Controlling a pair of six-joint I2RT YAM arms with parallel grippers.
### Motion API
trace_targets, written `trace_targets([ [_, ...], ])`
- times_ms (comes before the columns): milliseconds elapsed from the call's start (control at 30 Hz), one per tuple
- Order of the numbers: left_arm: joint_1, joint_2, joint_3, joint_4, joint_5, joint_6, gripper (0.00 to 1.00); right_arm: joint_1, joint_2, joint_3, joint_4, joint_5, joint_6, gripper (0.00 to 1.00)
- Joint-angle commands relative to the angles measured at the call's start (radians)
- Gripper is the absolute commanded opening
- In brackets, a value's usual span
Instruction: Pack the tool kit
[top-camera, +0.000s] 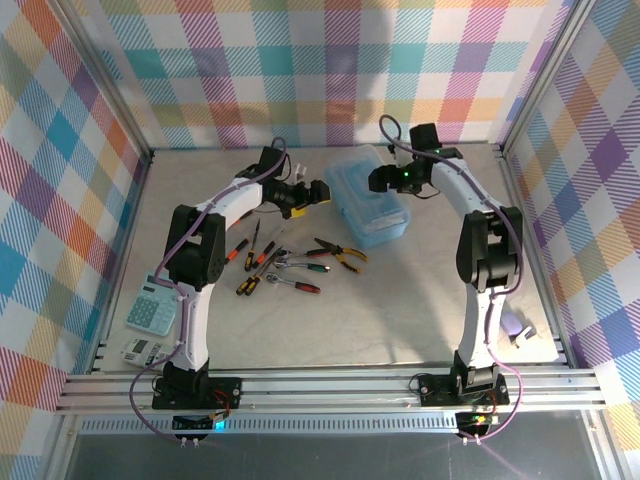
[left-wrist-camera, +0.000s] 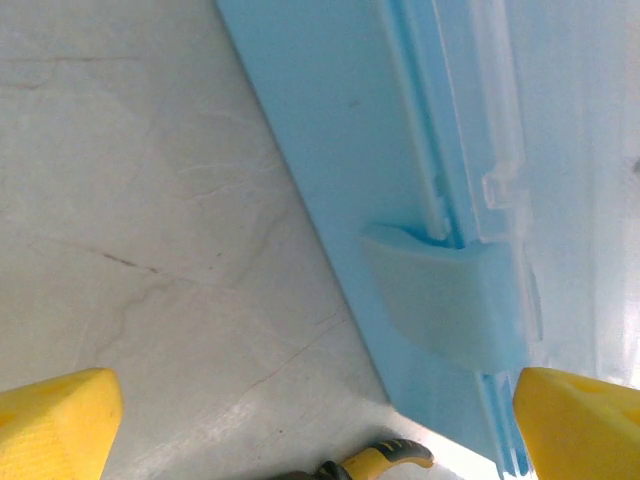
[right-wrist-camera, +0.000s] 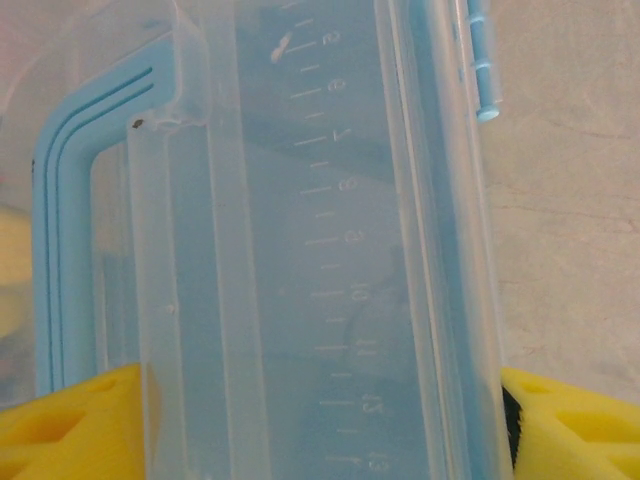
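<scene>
The pale tabletop (top-camera: 400, 320) carries the tool kit. Its light blue translucent case (top-camera: 368, 198) sits toward the back, between the two arms, with the clear lid on. Both claws are at the case, probably to unlatch and open it before any tool goes in.

The left claw (top-camera: 318, 192) stands wide beside the case's long wall, its yellow fingers (left-wrist-camera: 55, 425) far apart, facing the blue latch (left-wrist-camera: 440, 300). The right claw (right-wrist-camera: 320, 420) straddles the lid from above, a pad at each side. I cannot tell whether the pads press it.

The yellow-handled pliers (top-camera: 345, 256), red-handled wrench (top-camera: 298, 285) and small screwdrivers (top-camera: 250, 262) lie loose, near the case's front. A pale calculator (top-camera: 150, 305) sits well apart at the left.

The lid bears a moulded ruler scale with numerals such as 10 and 11. No brand is legible.
</scene>
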Motion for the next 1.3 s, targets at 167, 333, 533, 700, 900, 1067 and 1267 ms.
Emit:
trace_targets([
  [167, 0.000, -0.012, 0.049, -0.051, 0.065, 0.045, 1.00, -0.071, -0.115, -0.181, 0.167, -0.198, 0.205, 0.64],
  [333, 0.000, -0.009, 0.064, -0.036, 0.085, 0.039, 1.00, -0.138, -0.181, -0.314, 0.346, -0.341, 0.324, 0.64],
  [533, 0.000, -0.028, 0.076, -0.031, 0.099, 0.037, 1.00, -0.212, -0.209, -0.494, 0.683, -0.508, 0.536, 0.66],
  [700, -0.002, -0.040, 0.066, -0.027, 0.092, 0.031, 1.00, -0.244, -0.176, -0.565, 0.940, -0.605, 0.697, 0.68],
  [900, -0.017, -0.073, 0.069, 0.047, 0.127, -0.038, 1.00, -0.246, -0.179, -0.550, 0.917, -0.620, 0.679, 0.68],
  [1067, -0.039, -0.098, 0.126, 0.165, 0.189, -0.139, 1.00, -0.247, -0.196, -0.537, 0.903, -0.633, 0.670, 0.69],
  [1267, -0.084, -0.076, 0.209, 0.336, 0.260, -0.278, 1.00, -0.246, -0.198, -0.529, 0.899, -0.636, 0.671, 0.69],
])
